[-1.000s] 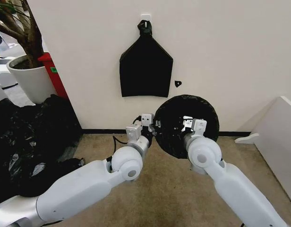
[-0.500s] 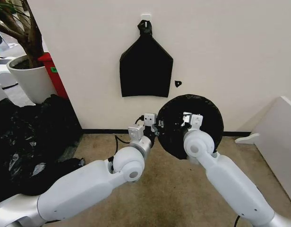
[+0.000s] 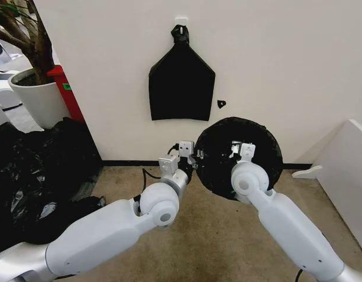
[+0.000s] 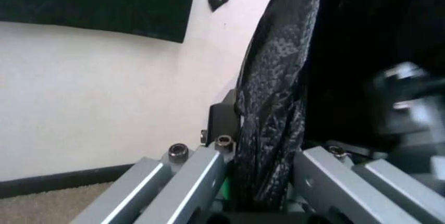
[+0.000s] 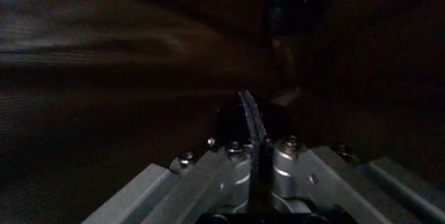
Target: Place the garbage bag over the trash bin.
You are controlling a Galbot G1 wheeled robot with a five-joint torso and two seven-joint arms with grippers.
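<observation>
The garbage bag is a glossy black round shape held up in front of the wall, its open mouth facing me. The trash bin is hidden. My left gripper is at the bag's left edge; in the left wrist view its fingers are shut on a wrinkled fold of the garbage bag. My right gripper reaches into the middle of the black round. In the dark right wrist view the right gripper has its pads pressed together on nothing.
A flat black bag hangs from a wall hook above. A large heap of black film lies on the floor at the left, beside a white plant pot. A white panel stands at the right. Carpet lies below.
The black round of the bag has shifted a little to the right. The right arm has moved slightly rightward with it, and the left gripper has stayed at the bag's edge.
</observation>
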